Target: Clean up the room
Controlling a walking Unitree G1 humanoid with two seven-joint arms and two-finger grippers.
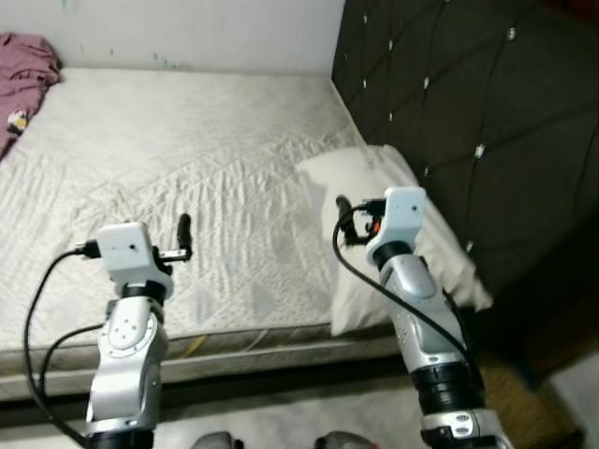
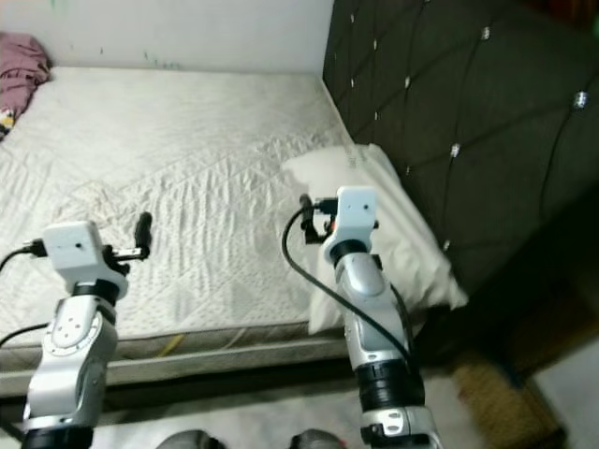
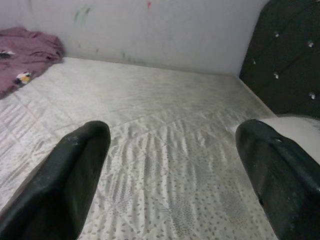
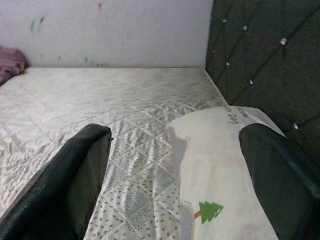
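Bed: a bare quilted mattress (image 1: 187,159) fills the space ahead, pushed against a pale wall (image 1: 187,28) with small paint marks.
Headboard: dark tufted headboard (image 1: 468,112) with shiny buttons runs along the robot's right.
Pillow: a white pillow (image 1: 374,178) lies on the mattress's right edge, against the headboard; a small green tree print shows on it (image 4: 210,210).
Cloth: a crumpled mauve garment (image 1: 23,65) sits at the mattress's far left corner, by the wall.
Left gripper (image 3: 170,165): raised over the near part of the mattress, fingers wide apart, holding nothing.
Right gripper (image 4: 175,170): raised over the pillow's inner edge, fingers spread, holding nothing.
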